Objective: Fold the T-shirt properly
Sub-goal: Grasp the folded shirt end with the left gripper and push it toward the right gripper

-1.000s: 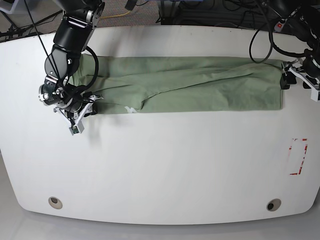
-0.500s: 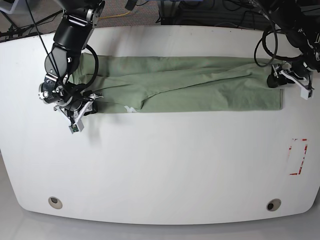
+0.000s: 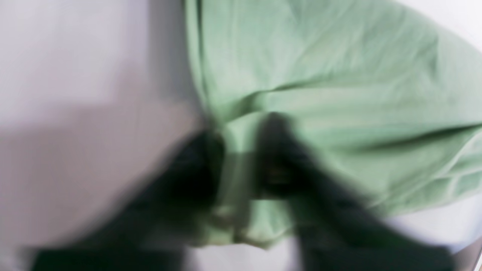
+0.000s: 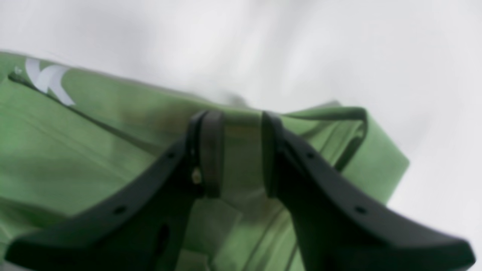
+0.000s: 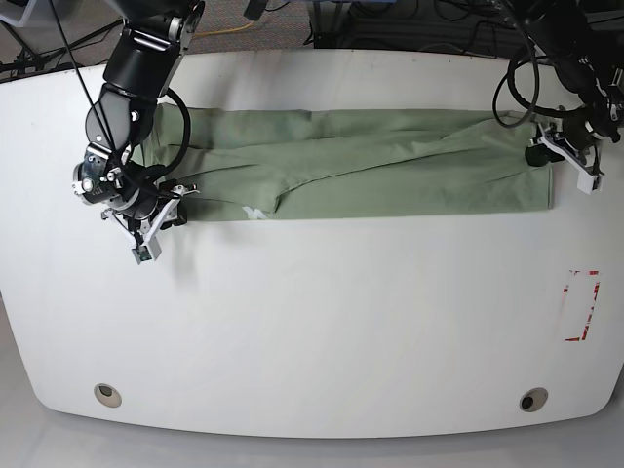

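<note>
The T-shirt (image 5: pixel 361 166) lies as a long band across the bench (image 5: pixel 312 331), each end caught in jaws: left gripper (image 3: pixel 239 165) and right gripper (image 4: pixel 235 150) both clamped on cloth (blurred on the left), likely for folding end to end.

White table (image 5: pixel 312 331), red-marked rectangle (image 5: pixel 582 305), two holes (image 5: pixel 108 395)

1. T-shirt (image 5: pixel 370 166): pale sage-green, folded into a long horizontal band.
2. Lies flat along the far half of the table (image 5: pixel 312 322), wrinkled.
3. Small white mark (image 5: pixel 253 212) near its front edge.
</note>
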Tool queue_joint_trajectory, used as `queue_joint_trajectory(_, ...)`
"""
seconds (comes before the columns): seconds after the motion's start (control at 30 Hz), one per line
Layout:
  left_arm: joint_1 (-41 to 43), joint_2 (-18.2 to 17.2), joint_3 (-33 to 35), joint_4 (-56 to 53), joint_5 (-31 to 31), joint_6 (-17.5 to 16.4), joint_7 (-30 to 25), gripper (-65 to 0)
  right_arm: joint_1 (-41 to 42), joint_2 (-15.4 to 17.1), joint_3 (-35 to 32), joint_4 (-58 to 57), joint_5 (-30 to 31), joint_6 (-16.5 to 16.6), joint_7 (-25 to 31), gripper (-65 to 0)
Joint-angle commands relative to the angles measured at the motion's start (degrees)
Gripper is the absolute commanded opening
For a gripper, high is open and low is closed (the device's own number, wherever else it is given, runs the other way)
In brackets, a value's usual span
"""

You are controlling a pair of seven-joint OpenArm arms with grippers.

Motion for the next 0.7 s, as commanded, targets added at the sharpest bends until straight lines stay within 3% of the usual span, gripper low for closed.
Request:
queue_joint_trajectory(0.0, -0.3, -0.6, 2.3, 1.0, -0.2, -0.1, 0.3, -65.0, 1.2, 0.6, 0.2, 1.5, 0.6, 0.3, 0.8, -49.6)
queue_joint_trajectory(0.2, 1.4, -0.5, 5.2, 8.5, -0.3, -0.1, 0.3, -65.0, 1.2, 0.6, 0.2, 1.5, 0.6, 0.3, 0.8, -49.6)
queue_joint_trajectory(0.4, 4.1, 2.2, 10.6, 22.8, 0.1, -0.1, 0.3, -65.0, 1.2, 0.6, 0.2, 1.5, 0.6, 0.3, 0.8, -49.6)
queue_joint_trajectory(0.53, 6.0, 4.2, 19.9, 33.8, 0.1, -0.1, 0.3, -65.0, 1.2, 0.6, 0.2, 1.5, 0.6, 0.3, 0.8, -49.6)
queue_joint_trajectory(0.67, 6.4, 6.5, 28.8, 35.9, 0.0, -0.1, 0.3, -65.0, 1.2, 0.6, 0.2, 1.5, 0.6, 0.3, 0.8, -49.6)
